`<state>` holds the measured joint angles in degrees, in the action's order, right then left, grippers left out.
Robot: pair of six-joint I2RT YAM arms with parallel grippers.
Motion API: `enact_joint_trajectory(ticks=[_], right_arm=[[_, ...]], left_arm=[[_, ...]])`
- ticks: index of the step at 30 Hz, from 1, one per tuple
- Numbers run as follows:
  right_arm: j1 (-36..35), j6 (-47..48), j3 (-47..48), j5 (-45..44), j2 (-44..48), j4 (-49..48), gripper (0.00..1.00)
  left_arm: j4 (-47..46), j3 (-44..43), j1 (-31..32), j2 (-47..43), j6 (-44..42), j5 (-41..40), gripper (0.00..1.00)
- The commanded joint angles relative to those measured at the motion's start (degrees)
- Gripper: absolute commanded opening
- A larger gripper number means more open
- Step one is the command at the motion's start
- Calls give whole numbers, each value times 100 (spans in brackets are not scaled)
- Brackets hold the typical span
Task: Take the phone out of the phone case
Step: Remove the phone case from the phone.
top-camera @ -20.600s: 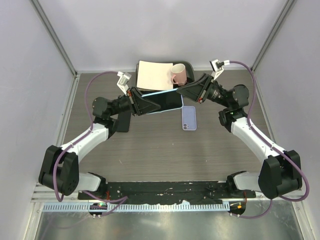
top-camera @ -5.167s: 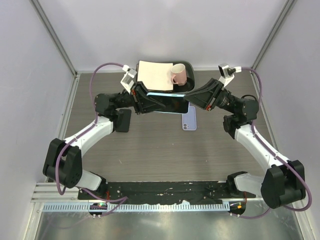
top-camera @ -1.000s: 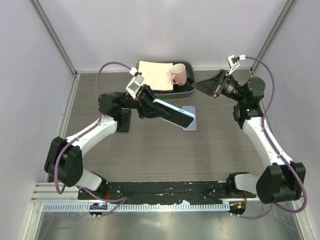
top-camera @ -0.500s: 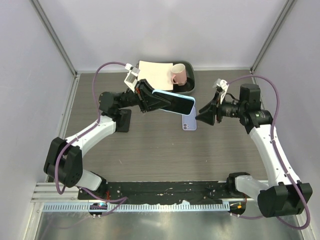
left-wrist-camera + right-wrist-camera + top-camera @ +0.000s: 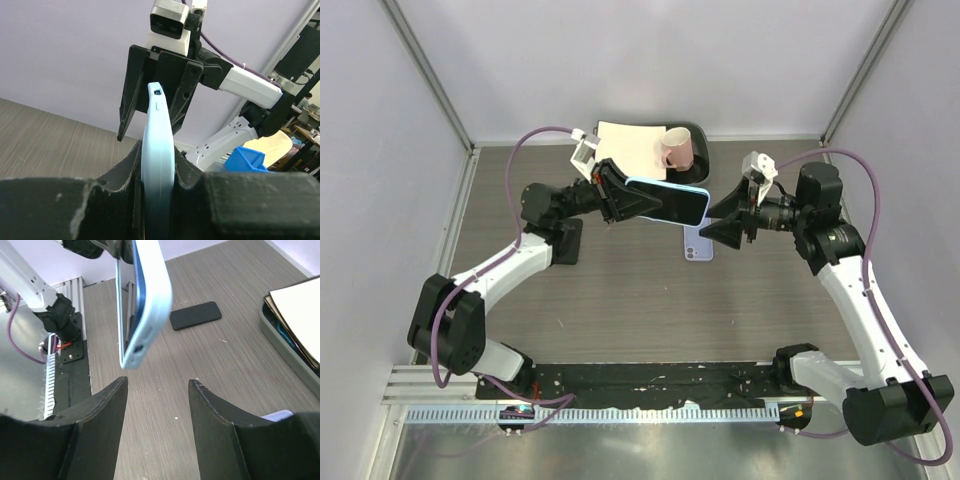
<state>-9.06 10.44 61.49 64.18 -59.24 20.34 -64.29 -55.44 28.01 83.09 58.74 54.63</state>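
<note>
The phone [image 5: 670,206], dark screen showing, sits in its light blue phone case [image 5: 703,203] and hangs level above the table. My left gripper [image 5: 638,204] is shut on its left half; in the left wrist view the case's edge [image 5: 157,130] stands clamped in that gripper [image 5: 157,161]. My right gripper [image 5: 710,222] is open, just right of the phone's free end and not touching it. The right wrist view shows the cased phone [image 5: 143,305] edge-on, above and beyond the open gripper [image 5: 157,382].
A lavender phone-shaped slab [image 5: 698,245] lies on the table under the phone's free end. A dark tray [image 5: 698,172] at the back holds a paper pad [image 5: 628,150] and a pink mug [image 5: 676,149]. A black slab [image 5: 566,241] lies by the left arm.
My right arm swung down from beside the tray to face the phone's free end, and its jaws opened wider. My left gripper raised the phone from a downward tilt to level.
</note>
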Motion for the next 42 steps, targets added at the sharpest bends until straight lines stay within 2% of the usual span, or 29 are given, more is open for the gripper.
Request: enact_joint_trajectory(ticks=[1, 7, 10, 11, 17, 23, 28, 38, 42], right_arm=[[-306, -437, 223, -20, -140, -724, 57], [-773, -753, 100, -205, -210, -1163, 53], [-773, -798, 143, -204, -228, -1261, 37], [-781, -737, 170, -196, -228, -1104, 34], [-790, 695, 345, 41, -79, 11, 33], [-861, 1908, 433, 138, 62, 698, 30], [-896, 2393, 512, 287, 80, 902, 21], [-922, 3912, 890, 964, 159, 2174, 20], [-922, 4429, 970, 1043, 185, 2422, 14]], left_arm=[[-277, -11, -24, -188, 59, -286, 0], [-286, 24, 11, -205, 67, -269, 0], [-286, 24, 12, -232, 120, -269, 0], [-286, 24, 12, -240, 129, -269, 0], [-189, -63, 20, -267, 322, -322, 0], [-48, -160, 20, -197, 393, -287, 0], [83, -213, 12, -144, 471, -251, 0], [171, -248, 12, -109, 603, -234, 0], [180, -274, 12, -91, 656, -234, 0]])
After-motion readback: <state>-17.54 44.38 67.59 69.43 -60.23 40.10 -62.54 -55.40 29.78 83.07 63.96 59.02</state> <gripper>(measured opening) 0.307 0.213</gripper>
